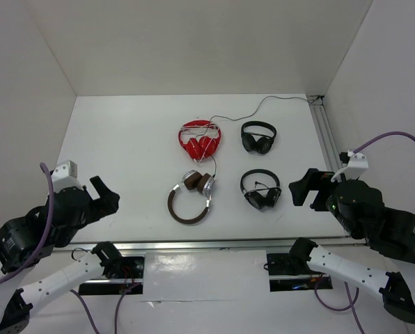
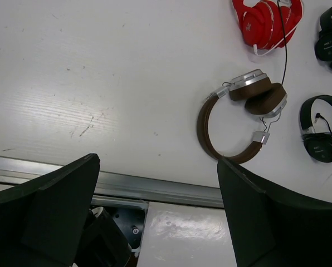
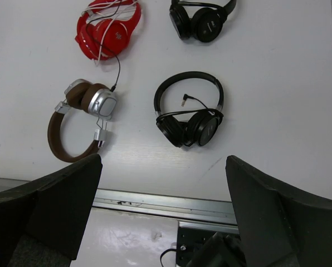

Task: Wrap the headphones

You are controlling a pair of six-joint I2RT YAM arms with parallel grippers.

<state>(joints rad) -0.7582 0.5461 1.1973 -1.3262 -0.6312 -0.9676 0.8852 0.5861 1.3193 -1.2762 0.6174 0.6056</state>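
The brown headphones [image 1: 190, 197] lie flat on the white table near its front middle, earcups folded together at the top right of the band. Their thin dark cable [image 1: 214, 165] runs up toward the red pair. They also show in the left wrist view [image 2: 241, 119] and the right wrist view [image 3: 82, 119]. My left gripper [image 1: 104, 198] is open and empty, raised at the front left, well left of the headphones. My right gripper [image 1: 301, 189] is open and empty, raised at the front right.
A red pair with a white cord [image 1: 199, 138] lies behind the brown pair. Two black pairs lie to the right, one at the back [image 1: 258, 136], one nearer [image 1: 260, 188]. A metal rail [image 1: 193, 245] runs along the front edge, another [image 1: 327, 136] along the right.
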